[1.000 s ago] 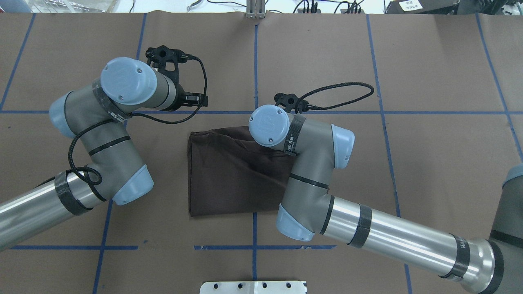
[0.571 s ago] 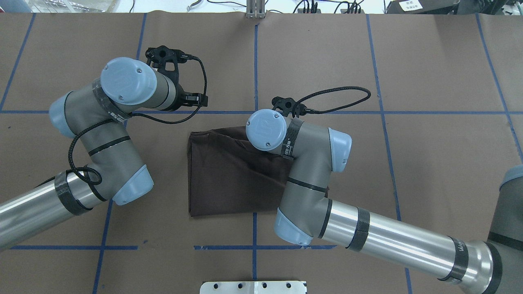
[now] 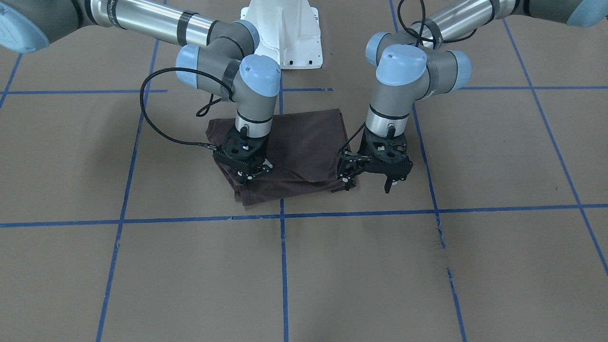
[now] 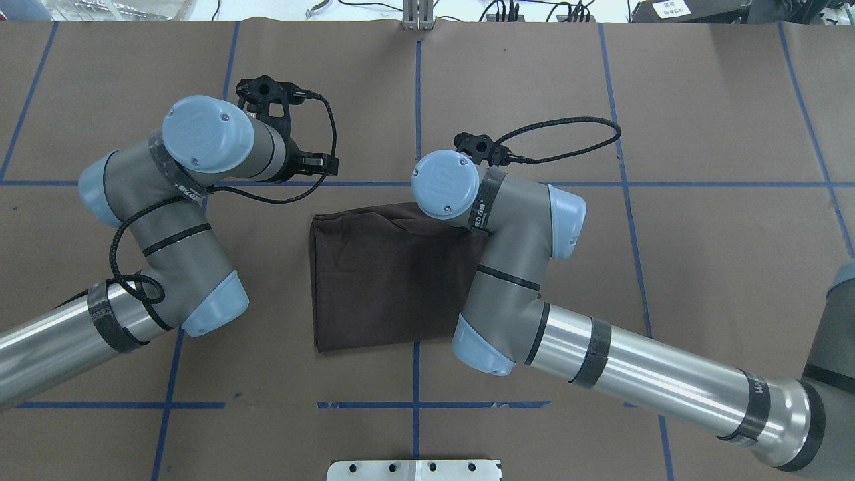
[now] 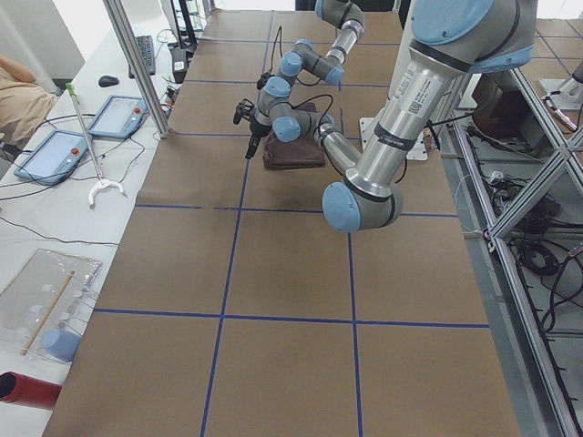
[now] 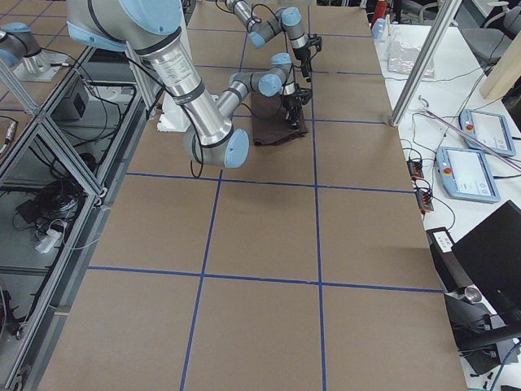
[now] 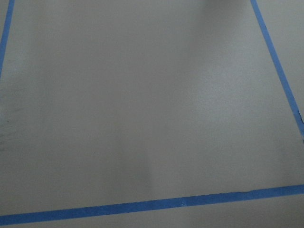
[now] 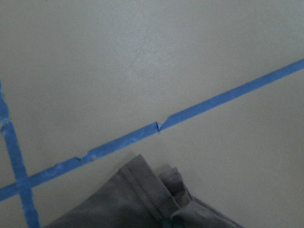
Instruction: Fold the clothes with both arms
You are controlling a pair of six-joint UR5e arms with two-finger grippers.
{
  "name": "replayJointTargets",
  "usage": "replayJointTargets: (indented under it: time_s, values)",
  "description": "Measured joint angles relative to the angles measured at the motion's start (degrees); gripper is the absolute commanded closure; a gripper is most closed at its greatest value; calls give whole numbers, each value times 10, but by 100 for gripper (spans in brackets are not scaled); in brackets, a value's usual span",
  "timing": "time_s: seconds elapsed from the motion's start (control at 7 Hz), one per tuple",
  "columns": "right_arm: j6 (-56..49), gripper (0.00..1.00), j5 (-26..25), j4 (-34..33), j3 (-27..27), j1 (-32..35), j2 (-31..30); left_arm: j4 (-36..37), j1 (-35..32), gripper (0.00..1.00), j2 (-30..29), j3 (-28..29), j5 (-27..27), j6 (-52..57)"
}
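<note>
my right gripper points straight down at the corner of the t-shirt farthest from my base, on my right side. its fingers are drawn close together on the fabric, and the cloth bunches into a small ridge beside them, so i read it as pinching the shirt. my right wrist camera shows a hemmed corner of the cloth at the bottom of its picture. only the tips of my own fingers show there, so that view does not confirm the pinch.

my left gripper is released, with its two fingers spread wide and aimed downward. it hangs just beside the shirt's edge on my left with nothing in it. its wrist camera shows only bare brown surface and blue tape.

the shirt lies folded into a rough rectangle on the table, between my two arms. it straddles the centre tape line, with its far edge just short of the cross line. the white pedestal stands past the shirt's near edge, apart from it.
</note>
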Motion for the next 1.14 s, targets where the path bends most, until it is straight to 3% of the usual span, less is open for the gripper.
replayJointTargets:
  time_s: [0.71,1.0,1.14]
  values:
    - [9,100,-4,-3,-36,24,-3,-8,1,0,5,-2,0,-2]
    - [4,1,-5,-3,-44,34,-5,-8,1,0,5,-3,0,-2]
    - [-13,0,-5,0,-46,37,-3,-8,1,0,5,-3,-1,-2]
